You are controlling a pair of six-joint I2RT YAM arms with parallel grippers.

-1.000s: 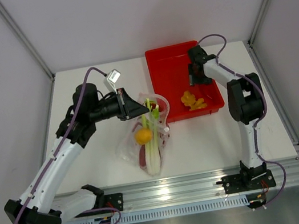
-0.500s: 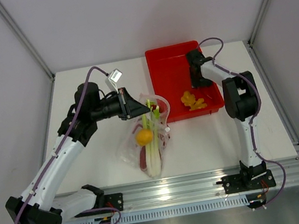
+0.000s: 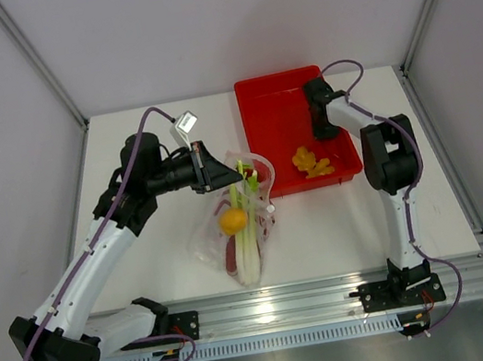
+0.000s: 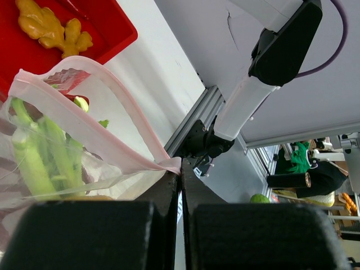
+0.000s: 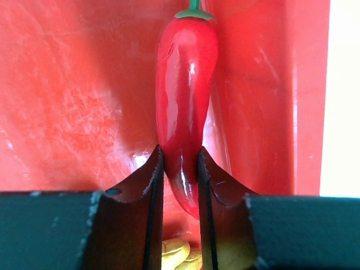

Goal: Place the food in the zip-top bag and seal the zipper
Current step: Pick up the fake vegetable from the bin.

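Right wrist view gives you the key fact: the pepper lies lengthwise straight out from your right claw, green stem at the far end, blunt tip tucked back between the fingers. The two fingers press on its flanks near that tip, so the claw looks closed down on the pepper with no gap showing either side. It lies on the floor of the tray, close to the tray's right wall. A few yellow pieces peek out below the fingers.

From the top view, the right claw covers the pepper, so you cannot see it there. The bag lies on the table left of the tray, its long axis running from the mouth beside the tray's near left corner back toward the arm bases. The stalk is already inside.

Your left claw is clamped tight on the zipper edge, holding the mouth lifted and gaping toward the tray. The right arm has the pepper, so I judge the carry goes left and toward you; turn the pepper to enter along the bag's length.
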